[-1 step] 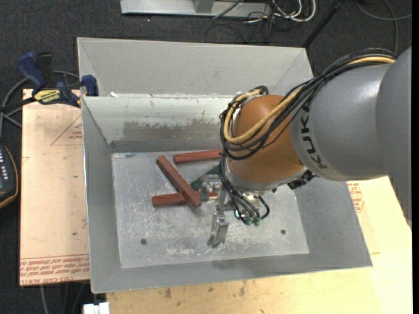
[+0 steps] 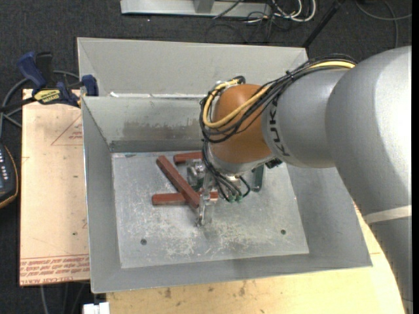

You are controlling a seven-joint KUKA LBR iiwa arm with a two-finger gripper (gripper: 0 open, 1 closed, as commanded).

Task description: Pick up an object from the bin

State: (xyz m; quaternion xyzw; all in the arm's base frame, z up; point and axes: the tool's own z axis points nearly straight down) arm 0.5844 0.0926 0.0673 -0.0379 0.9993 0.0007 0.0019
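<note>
Camera view: at frame centre the claw [image 2: 203, 213] hangs low over the grey metal bin [image 2: 262, 235]. It is at the lower right end of a long reddish-brown diagonal bar [image 2: 175, 177], which crosses a 2nd reddish-brown bar [image 2: 167, 199]; a 3rd reddish-brown bar [image 2: 188, 157] lies just above. I cannot tell whether the claw is open or grips anything. A good grasp probably straddles the diagonal bar's narrow width, clear of the crossing.
</note>
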